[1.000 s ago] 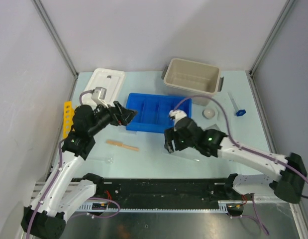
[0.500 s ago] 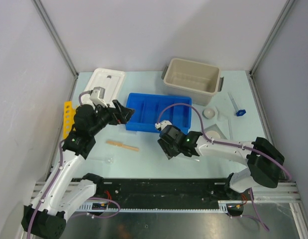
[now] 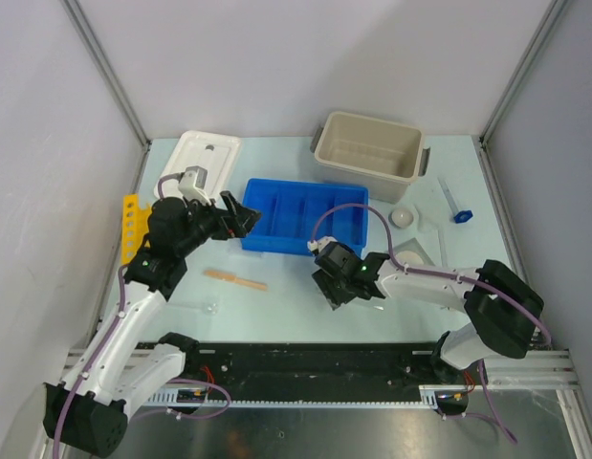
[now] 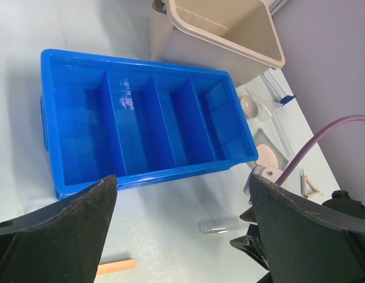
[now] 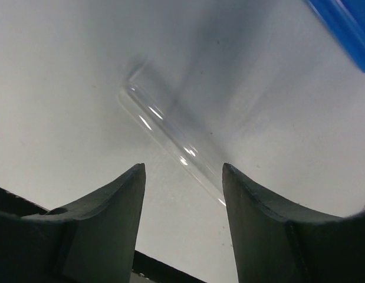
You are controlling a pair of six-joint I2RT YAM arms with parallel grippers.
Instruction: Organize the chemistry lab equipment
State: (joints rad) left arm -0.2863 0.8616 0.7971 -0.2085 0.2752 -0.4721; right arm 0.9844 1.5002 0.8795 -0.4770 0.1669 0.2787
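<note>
A clear glass tube (image 5: 170, 144) lies on the table, running diagonally, with its near end between the tips of my right gripper (image 5: 182, 168). That gripper is open, low over the table just in front of the blue tray (image 3: 305, 215), and touches nothing. The same tube (image 4: 220, 226) shows in the left wrist view beside the right arm. My left gripper (image 3: 240, 218) hovers open and empty over the tray's left end. A tan wooden stick (image 3: 235, 278) lies on the table to the left, with a small glass tube (image 3: 211, 308) nearer the front edge.
A beige tub (image 3: 369, 145) stands behind the tray and a white lid (image 3: 208, 156) at the back left. A yellow rack (image 3: 130, 225) lies along the left edge. At the right are a white dish (image 3: 401, 217), a grey mesh with white disc (image 3: 415, 256) and a blue-capped tube (image 3: 455, 206).
My right arm has stretched out and dropped low to the table, bringing its gripper down onto the glass tube with narrower jaws. The left gripper has barely moved.
</note>
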